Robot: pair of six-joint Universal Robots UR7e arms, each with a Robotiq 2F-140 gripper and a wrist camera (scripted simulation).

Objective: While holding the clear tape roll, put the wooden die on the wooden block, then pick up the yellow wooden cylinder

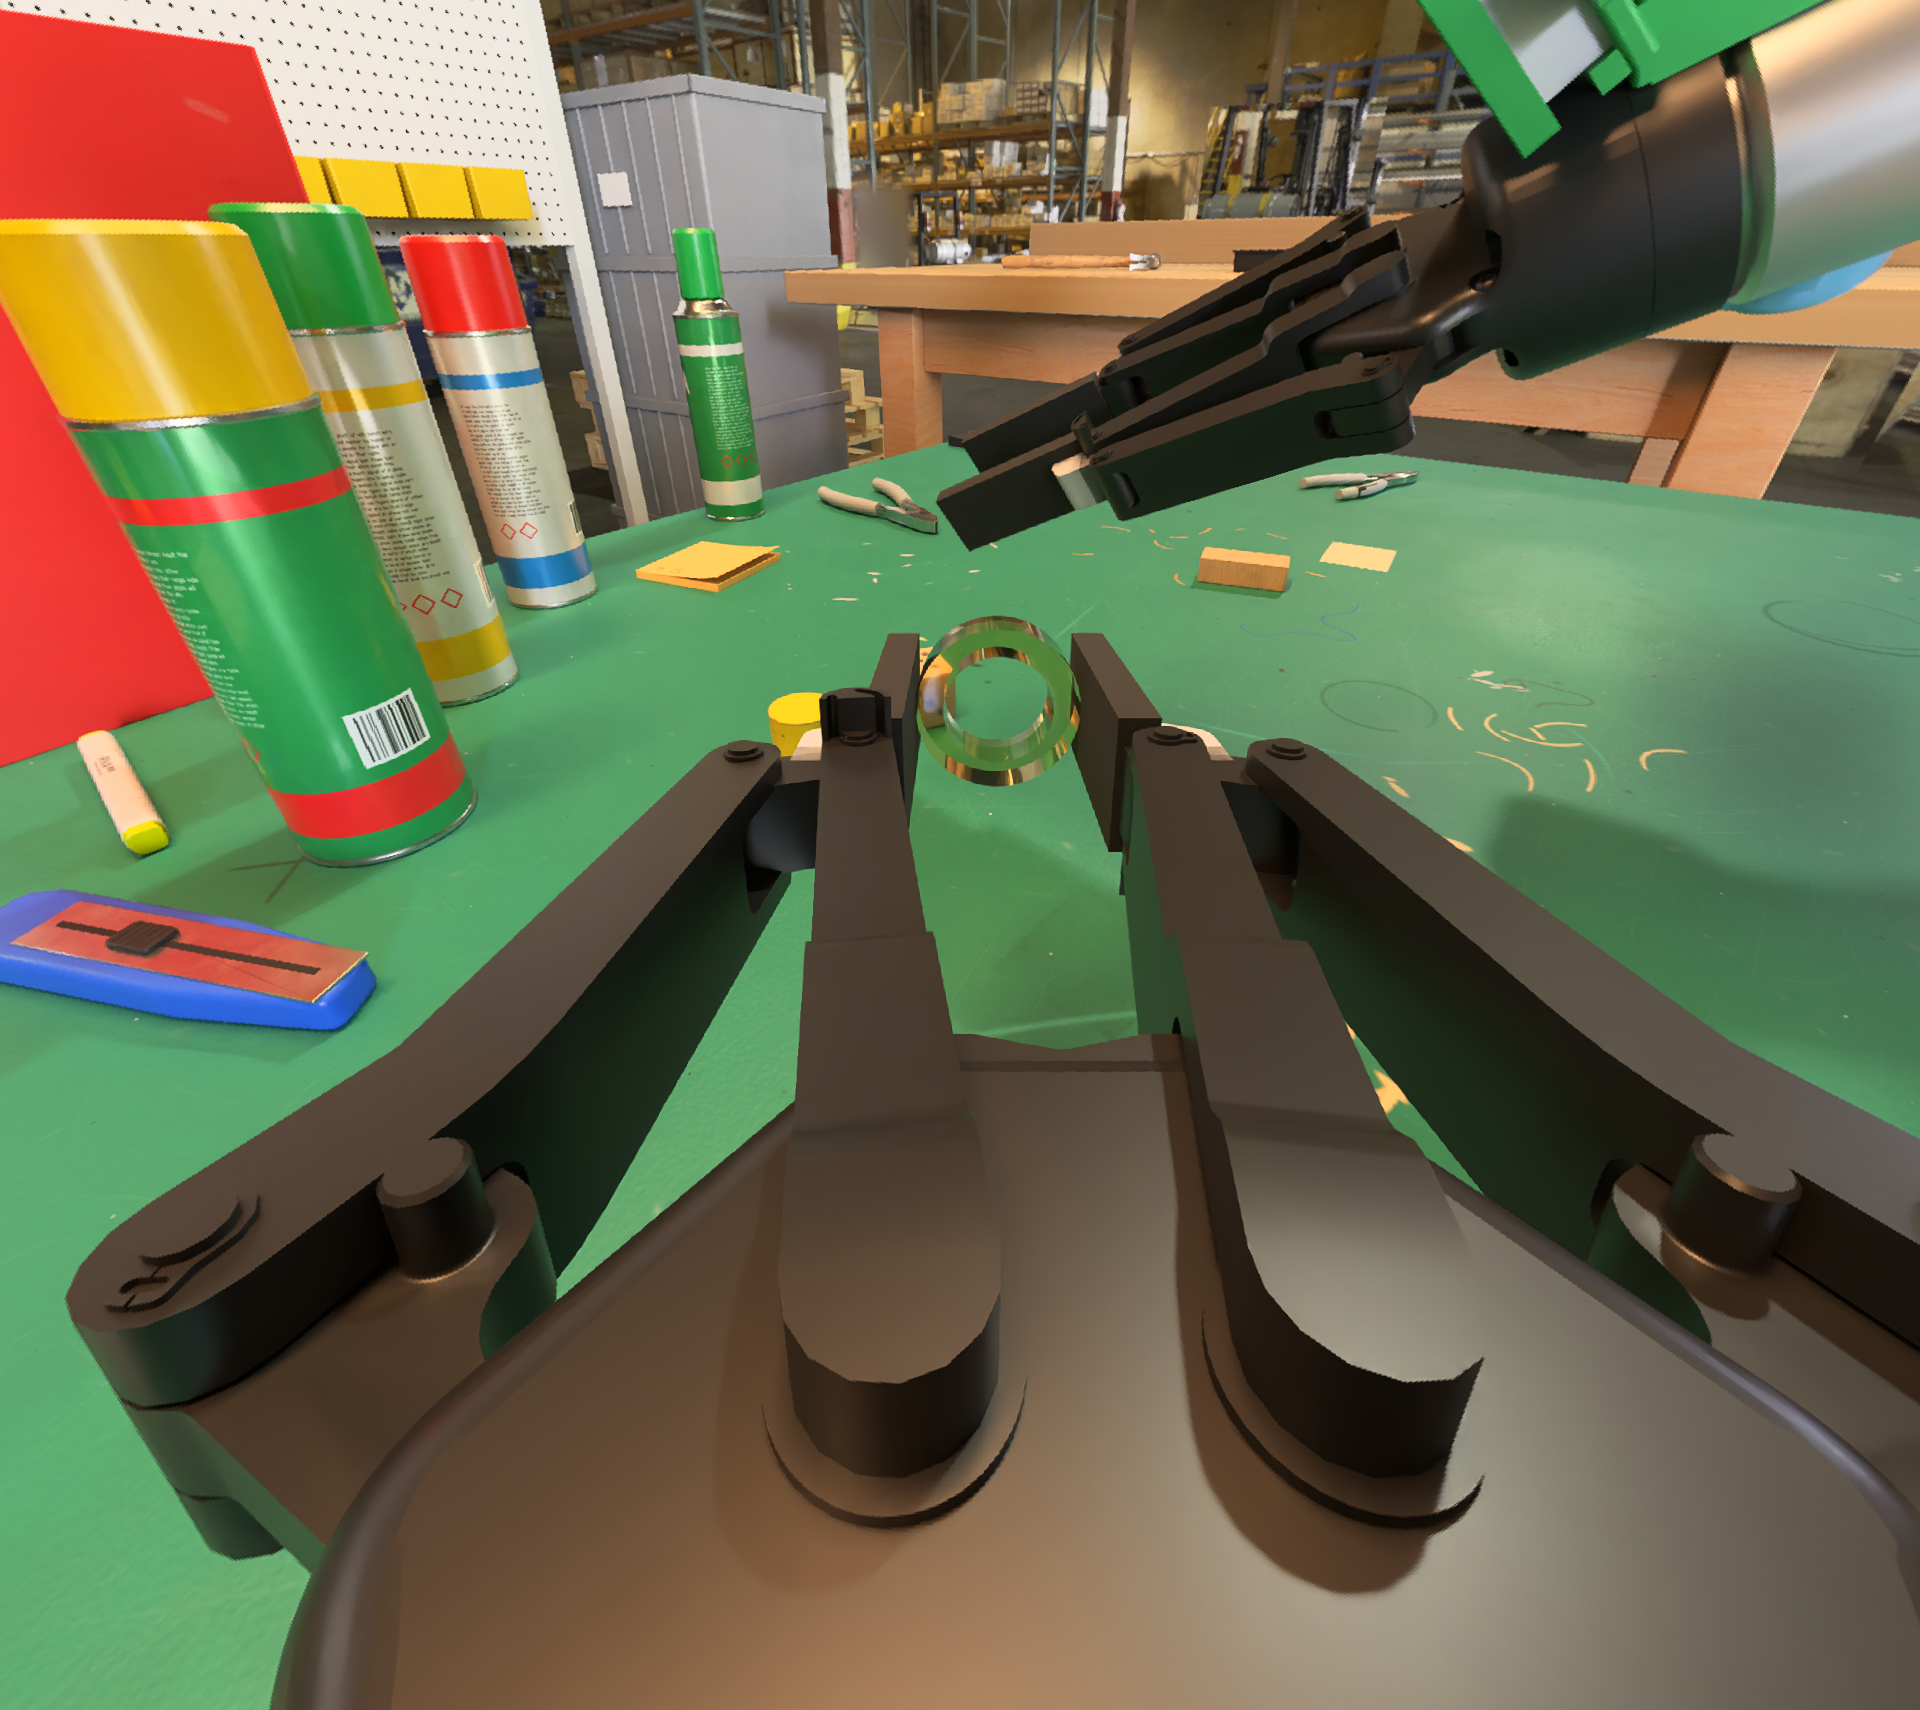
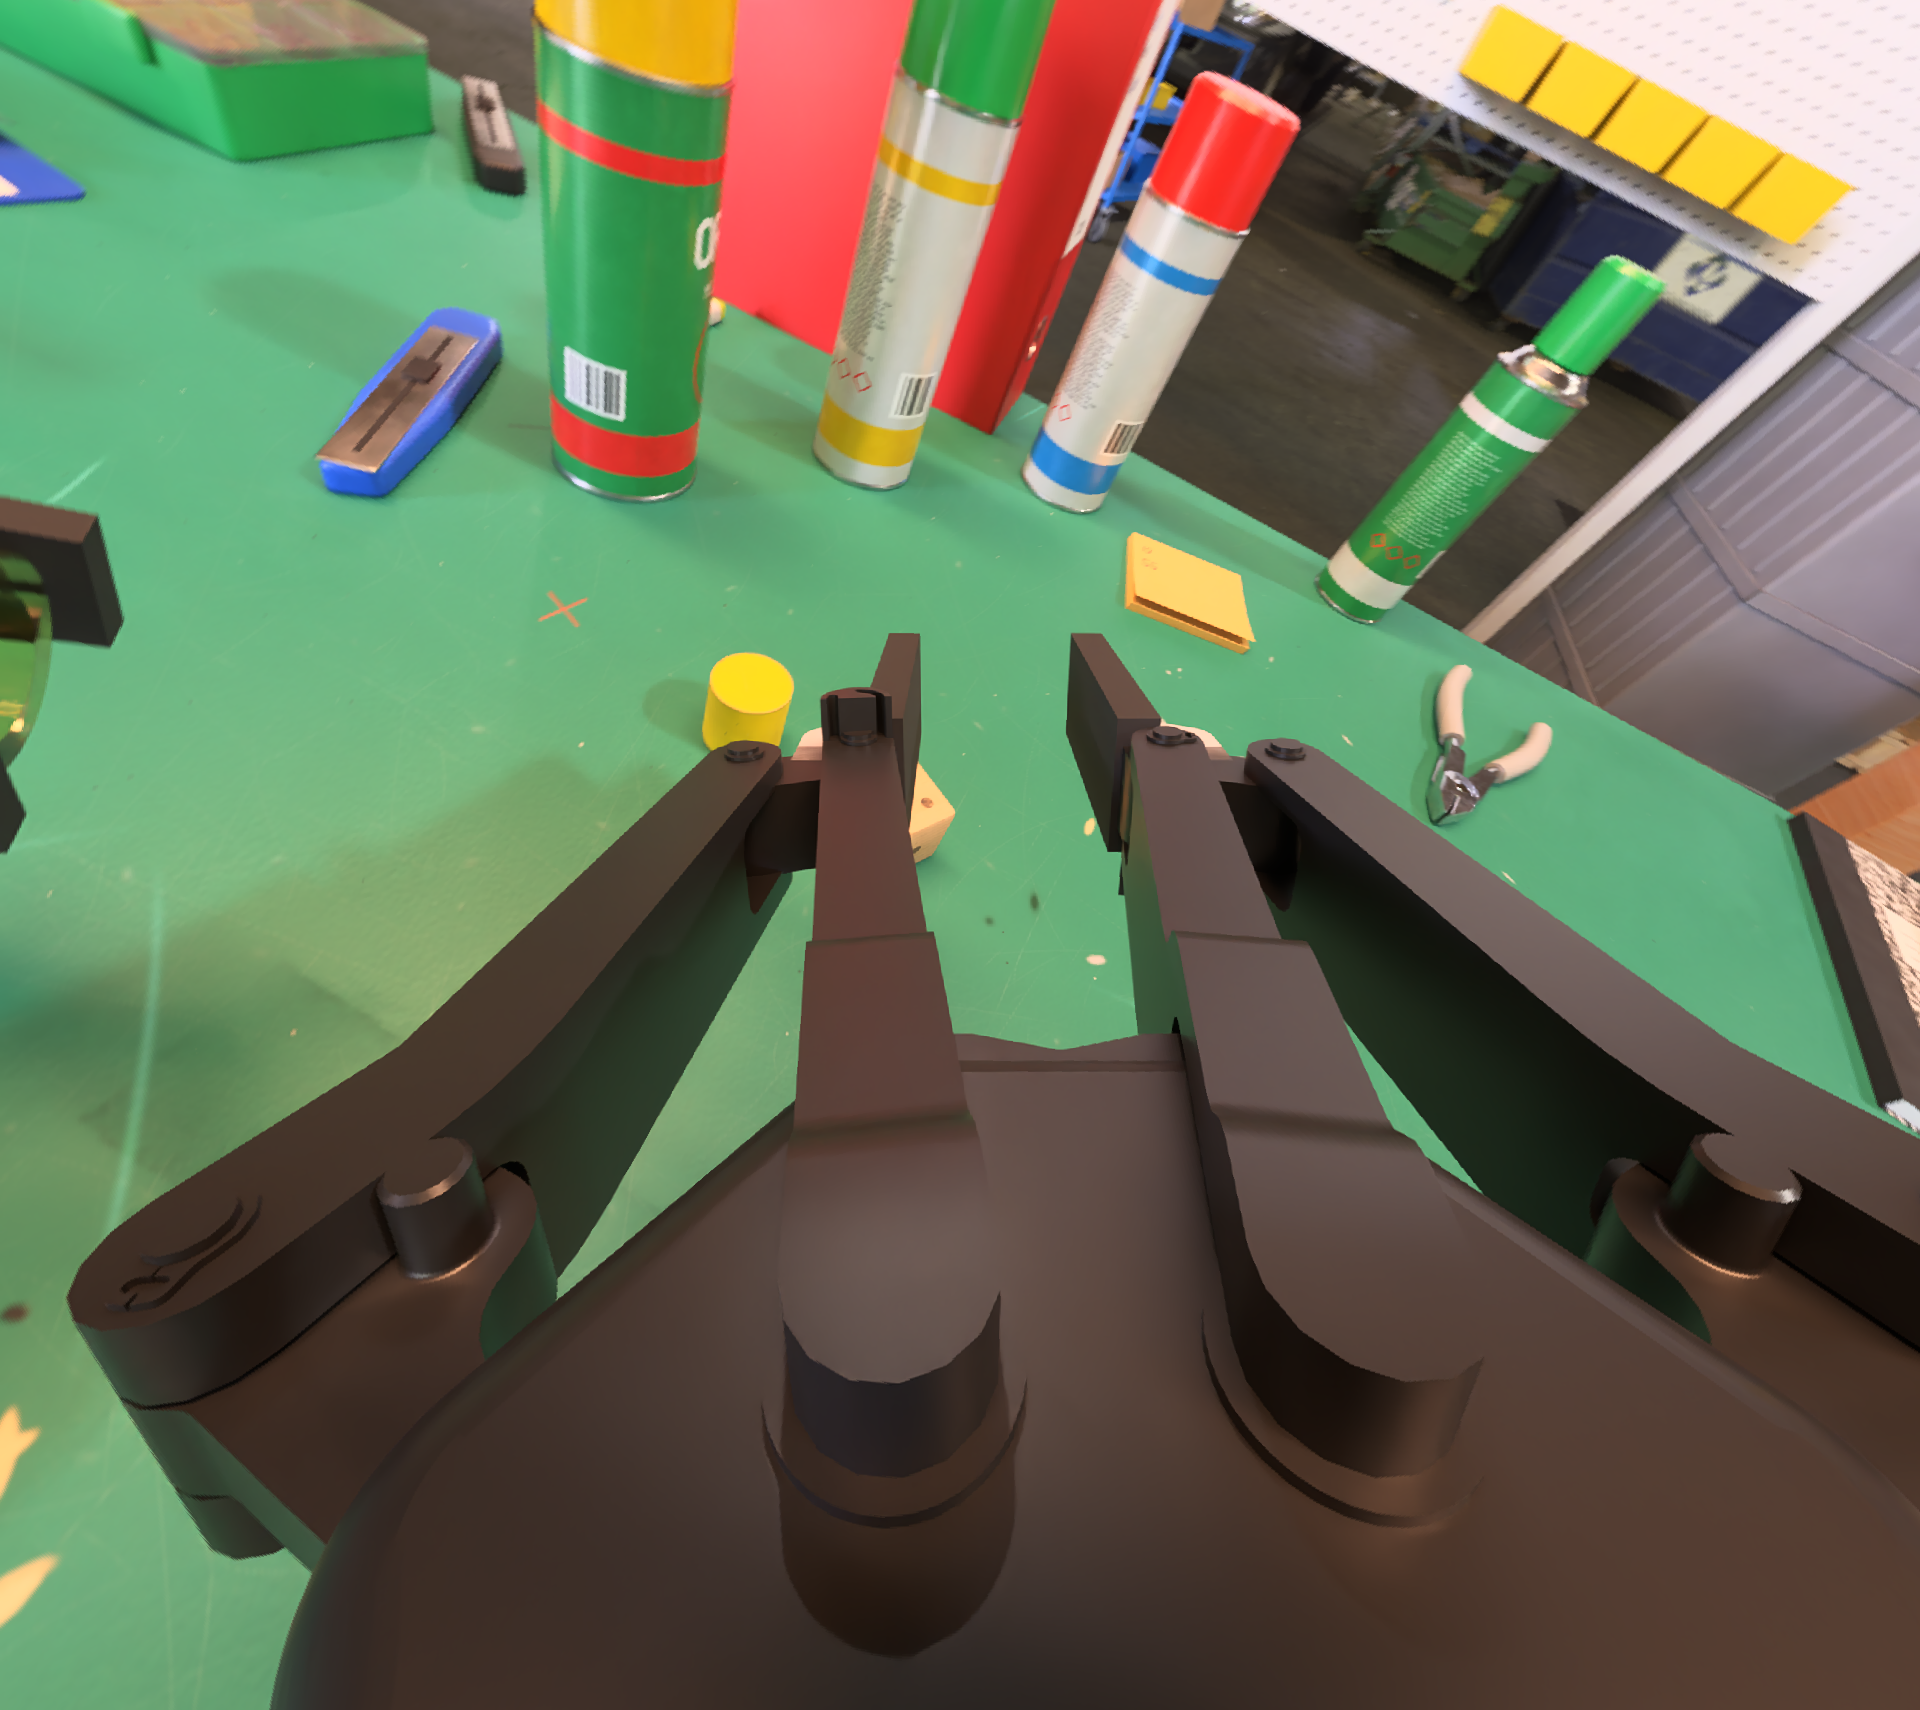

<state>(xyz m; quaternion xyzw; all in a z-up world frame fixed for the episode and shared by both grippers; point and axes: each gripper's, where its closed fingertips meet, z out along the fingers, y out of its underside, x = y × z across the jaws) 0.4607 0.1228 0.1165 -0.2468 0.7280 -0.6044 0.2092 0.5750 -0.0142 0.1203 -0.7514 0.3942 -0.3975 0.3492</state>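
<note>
Left gripper [image 1: 997, 694] round one clear tape roll [image 1: 1000, 701]

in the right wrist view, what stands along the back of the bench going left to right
Yellow-capped can → green-capped silver can → red-capped can → slim green can

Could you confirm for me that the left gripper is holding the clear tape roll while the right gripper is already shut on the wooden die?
Not quite. The left gripper does hold the clear tape roll, as the left wrist view shows. But the right wrist view shows the right gripper open and holding nothing: the wooden die lies on the green table beside its left finger, near the yellow cylinder.
</note>
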